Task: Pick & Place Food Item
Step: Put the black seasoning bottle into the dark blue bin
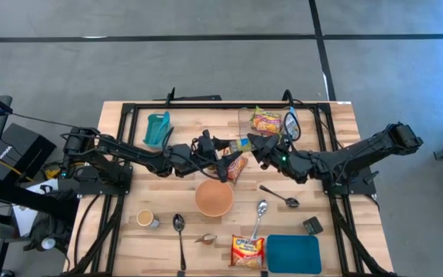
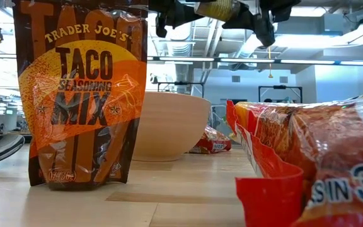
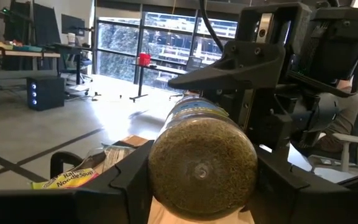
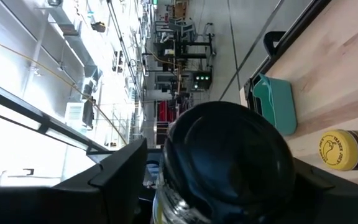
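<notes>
A glass jar of green herbs (image 1: 241,144) with a black lid (image 4: 229,155) hangs lying level above the table's middle, between both arms. My left gripper (image 1: 226,151) is shut on its bottom end (image 3: 202,167). My right gripper (image 1: 258,145) comes from the other side, open, with a finger close on either side of the lid; I cannot tell whether they touch it. In the low view the jar (image 2: 218,9) shows high above the table. A Taco Seasoning Mix pouch (image 2: 80,94) stands near the tan bowl (image 1: 214,198). My left gripper pinches the jar's bottom end (image 3: 157,171) between its two fingers (image 3: 126,183), one on each side of the glass wall. The fingers come level from the table's left and lie along the jar. The jar is lifted clear, on its side, lid pointing toward the right arm.
Below the jar stand the bowl and the orange pouch (image 1: 237,168). Noodle packets (image 1: 267,121) (image 1: 247,251), a teal tray (image 1: 293,254), a teal container (image 1: 158,128), spoons (image 1: 179,231) (image 1: 260,211) (image 1: 281,196) and a yellow-lidded jar (image 1: 146,218) lie around. A black frame (image 1: 129,111) borders the table.
</notes>
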You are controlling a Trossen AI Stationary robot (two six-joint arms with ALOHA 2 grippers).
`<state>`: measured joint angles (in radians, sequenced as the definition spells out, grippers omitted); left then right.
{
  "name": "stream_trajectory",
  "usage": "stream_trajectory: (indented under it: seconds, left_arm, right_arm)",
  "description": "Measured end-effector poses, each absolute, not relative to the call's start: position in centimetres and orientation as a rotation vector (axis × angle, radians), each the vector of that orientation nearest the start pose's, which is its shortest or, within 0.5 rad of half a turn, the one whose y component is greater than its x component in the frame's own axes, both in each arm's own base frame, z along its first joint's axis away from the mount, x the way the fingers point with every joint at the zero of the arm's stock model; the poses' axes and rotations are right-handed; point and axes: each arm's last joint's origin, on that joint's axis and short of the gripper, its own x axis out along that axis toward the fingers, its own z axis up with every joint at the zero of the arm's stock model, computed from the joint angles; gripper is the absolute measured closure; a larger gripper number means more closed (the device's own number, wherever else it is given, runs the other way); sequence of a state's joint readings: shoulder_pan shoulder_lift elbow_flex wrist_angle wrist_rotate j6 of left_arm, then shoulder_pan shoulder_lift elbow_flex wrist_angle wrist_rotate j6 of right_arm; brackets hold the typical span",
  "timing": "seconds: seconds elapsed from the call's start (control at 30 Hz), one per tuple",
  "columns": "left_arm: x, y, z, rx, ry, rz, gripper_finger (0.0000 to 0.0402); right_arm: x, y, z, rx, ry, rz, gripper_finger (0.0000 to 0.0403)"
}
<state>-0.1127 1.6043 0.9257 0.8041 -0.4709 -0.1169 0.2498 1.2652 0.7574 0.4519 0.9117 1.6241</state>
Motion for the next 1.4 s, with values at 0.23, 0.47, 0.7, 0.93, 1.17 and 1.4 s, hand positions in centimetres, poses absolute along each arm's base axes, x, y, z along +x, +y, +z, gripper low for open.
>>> stream_trajectory:
  seconds: [0.23, 0.47, 0.7, 0.93, 1.17, 1.4]
  left_arm:
    - [34.9, -2.6, 27.2, -0.157, -0.146, 0.351, 0.02]
    - [34.9, -2.6, 27.2, -0.175, -0.144, 0.349, 0.0192]
    - [35.0, -2.6, 26.9, -0.189, -0.125, 0.347, 0.0141]
    - [35.0, -2.6, 26.2, -0.169, -0.057, 0.354, 0.0132]
    - [35.0, -2.7, 25.3, -0.216, 0.031, 0.326, 0.0131]
    - [35.1, -2.9, 25.2, -0.224, 0.04, 0.279, 0.0131]
  right_arm:
    - [26.7, 4.4, 28.3, 1.542, -0.483, -0.533, 0.021]
    - [26.7, 4.4, 28.3, 1.546, -0.482, -0.531, 0.0203]
    - [26.7, 4.4, 28.4, 1.551, -0.484, -0.522, 0.0204]
    - [26.7, 4.4, 28.4, 1.533, -0.478, -0.527, 0.0211]
    - [26.7, 4.5, 28.4, 1.525, -0.474, -0.529, 0.0211]
    - [26.7, 4.5, 28.4, 1.524, -0.474, -0.529, 0.0211]
